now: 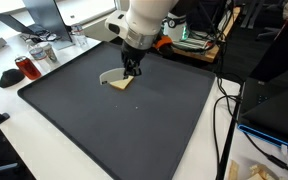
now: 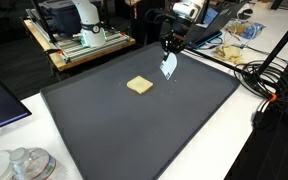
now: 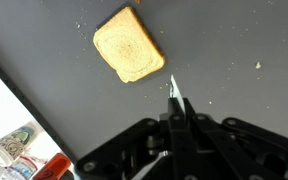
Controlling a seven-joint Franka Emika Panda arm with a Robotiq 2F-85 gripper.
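One thin white flat piece [image 2: 167, 66] hangs from the end effector [image 2: 170, 50] above the far part of the black mat [image 1: 134, 130] that covers most of the counter [image 1: 14, 140]. Its fingers are fully closed on the top edge of the piece, nothing else between them. What the piece is I cannot tell. From the wrist view it appears edge-on as a narrow pale sliver [image 3: 176, 95] sticking out past the closed fingers, so it is probably light, fairly stiff and smooth. A thing like this likely slips or swivels in a pinch, and it would be hard to pick off a flat surface, so a hold across its two flat faces near one edge, as here, suits it best. A slice of toast [image 3: 129, 45] lies flat on the mat. It looks dry, light and crumbly, easy to dent or break at the crust. In an exterior view the lower end of the piece [image 1: 109, 76] seems just beside the toast [image 1: 119, 84], while in the wrist view a strip of bare mat shows between them. The piece does not touch the mat.
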